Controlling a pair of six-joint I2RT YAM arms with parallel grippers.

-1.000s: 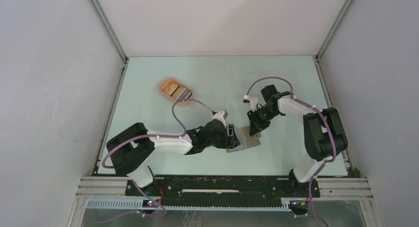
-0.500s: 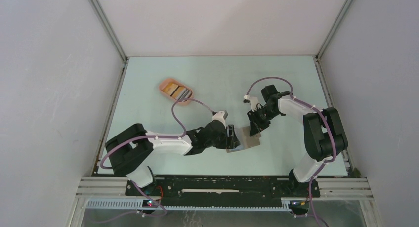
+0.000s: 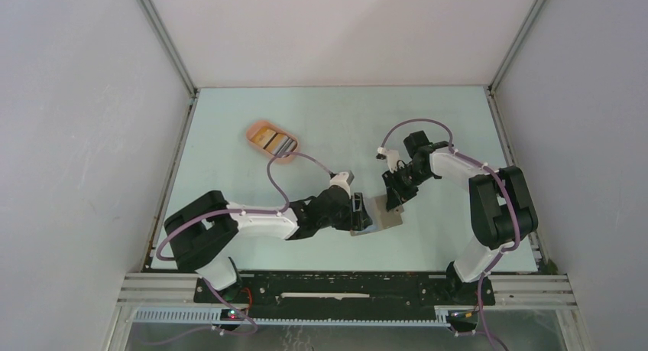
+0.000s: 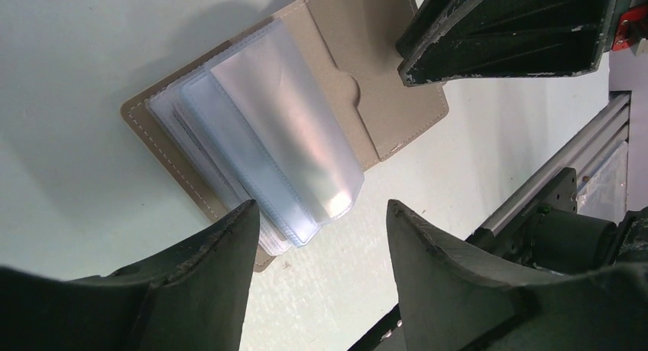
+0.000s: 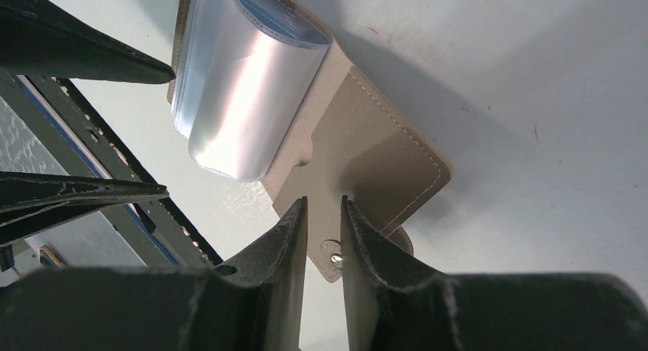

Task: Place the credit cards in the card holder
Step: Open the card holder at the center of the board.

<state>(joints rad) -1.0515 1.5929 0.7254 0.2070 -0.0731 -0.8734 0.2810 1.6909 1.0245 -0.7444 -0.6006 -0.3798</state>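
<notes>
An orange tray (image 3: 255, 129) on the left side of the table (image 3: 344, 110) holds the credit cards (image 3: 277, 142). Toward the near edge, the left gripper (image 4: 321, 213) hangs with its fingers wide apart over the clear pockets (image 4: 283, 129) of the open card holder (image 4: 382, 83). The right gripper (image 5: 323, 206) has its fingers close together around the holder's tab (image 5: 333, 253). I cannot tell if it pinches.

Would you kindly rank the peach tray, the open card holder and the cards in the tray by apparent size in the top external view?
1. Peach tray and card holder: about alike; the holder is partly hidden, so I leave them unranked.
2. Cards in the tray: clearly smallest.
</notes>
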